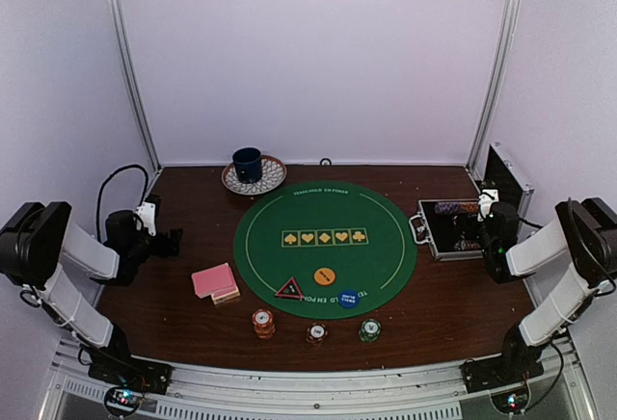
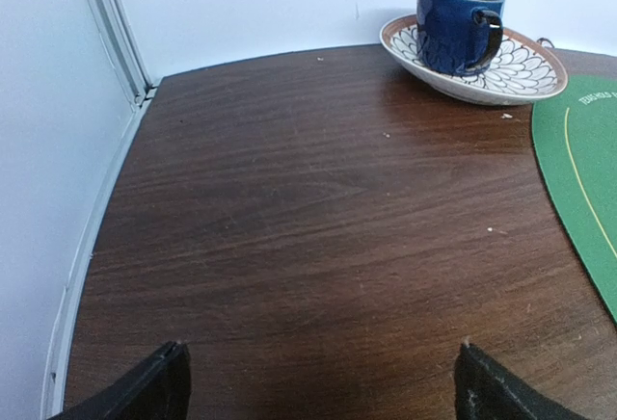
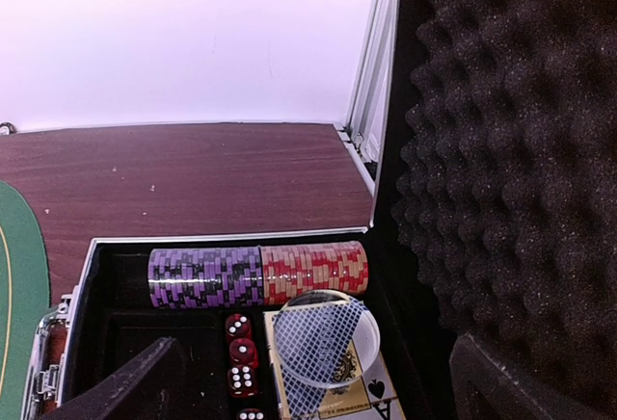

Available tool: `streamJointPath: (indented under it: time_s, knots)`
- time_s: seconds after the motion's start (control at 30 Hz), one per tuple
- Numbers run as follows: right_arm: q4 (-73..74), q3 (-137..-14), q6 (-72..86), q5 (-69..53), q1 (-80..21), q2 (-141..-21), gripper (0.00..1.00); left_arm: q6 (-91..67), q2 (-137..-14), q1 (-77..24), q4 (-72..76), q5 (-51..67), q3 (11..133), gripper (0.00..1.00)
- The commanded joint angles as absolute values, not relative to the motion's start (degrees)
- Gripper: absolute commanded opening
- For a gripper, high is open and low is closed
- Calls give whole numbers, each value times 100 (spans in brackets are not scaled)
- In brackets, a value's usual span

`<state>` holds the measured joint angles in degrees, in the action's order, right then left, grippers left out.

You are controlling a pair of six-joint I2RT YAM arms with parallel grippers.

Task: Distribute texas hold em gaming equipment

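Both arms hung at the sides of the bench (image 2: 289,208). The left end effector (image 2: 320,353) had its fingers wide apart and empty above bare wood, with the blue mug (image 2: 458,25) on its patterned plate (image 2: 525,68) ahead. The right end effector (image 3: 308,367), likewise spread and holding nothing, hovered over the open case (image 1: 436,234), where rows of purple chips (image 3: 204,277) and red chips (image 3: 313,271) lay beside dice (image 3: 241,353).

The rest of the gear sat on or near the green mat (image 1: 318,213). The pink-backed cards (image 1: 214,281) lay just off its left edge, and the triangle (image 1: 289,290), orange button (image 1: 325,275) and blue button (image 1: 349,298) lay on it. Three chip stacks (image 1: 316,333) stood near the front edge.

The likeliest trouble seemed to be on the right. The foam lid (image 3: 511,150) rose close beside the fingers, so a careless descent could knock it or jam against the case wall. A pinch on a chip row might scatter it. The deck looked slightly askew and could fan out when gripped.
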<state>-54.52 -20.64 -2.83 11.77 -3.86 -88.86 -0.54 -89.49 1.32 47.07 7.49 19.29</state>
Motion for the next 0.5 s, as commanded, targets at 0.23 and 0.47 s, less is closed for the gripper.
streamJointPath:
  time_s: [0.23,0.47]
  knots:
    - [-5567,-2184,-308,1167,-422,-8955,100,18,-9000,106,5030,729,2053,98]
    - [-5266,-2245,-301,1430,-461,-8708,99,22,-8981,106,5075,762,2025,97]
